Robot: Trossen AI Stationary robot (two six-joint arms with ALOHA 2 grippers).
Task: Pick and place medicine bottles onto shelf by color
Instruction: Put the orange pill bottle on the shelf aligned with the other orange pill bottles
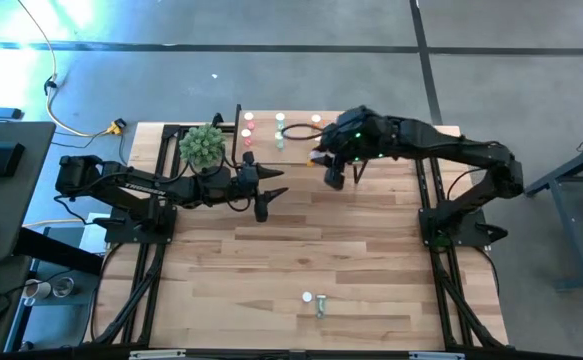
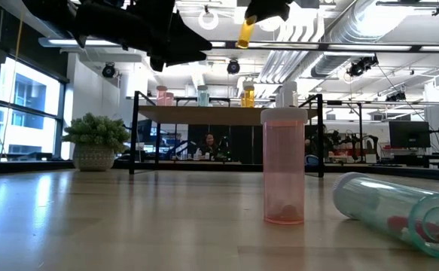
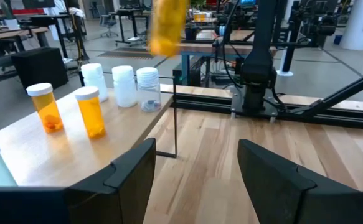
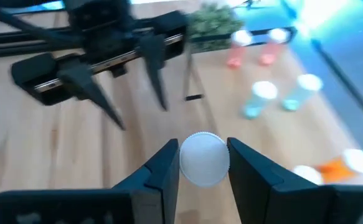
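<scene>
Two bottles were left on the bare tabletop, near its front edge: an upright pink bottle and a greenish bottle lying on its side just beside it. Both untouched, well apart from the arms. Most of the job looked done: the shelf at the back of the table already carried bottles grouped by colour. The left wrist view showed two orange bottles side by side and three white/clear bottles behind them; the right wrist view showed pink bottles and pale green ones further along, blurred.

One more was in transit. The right gripper was clamped on an orange bottle, white cap between the fingers, hanging in the air just in front of the shelf, not yet set down. Judged next: place it with the orange pair, then fetch the two at the front.

The left gripper sat with fingers partly open, empty, low over the table facing the shelf's end, close to the right one.

Surface: light wooden slatted top in a black frame, a small potted plant at the back left beside the shelf. Room: open lab with grey floor, windows, exposed ceiling ducts, desks and monitors behind; a person seated far off beyond the shelf in the low view.
</scene>
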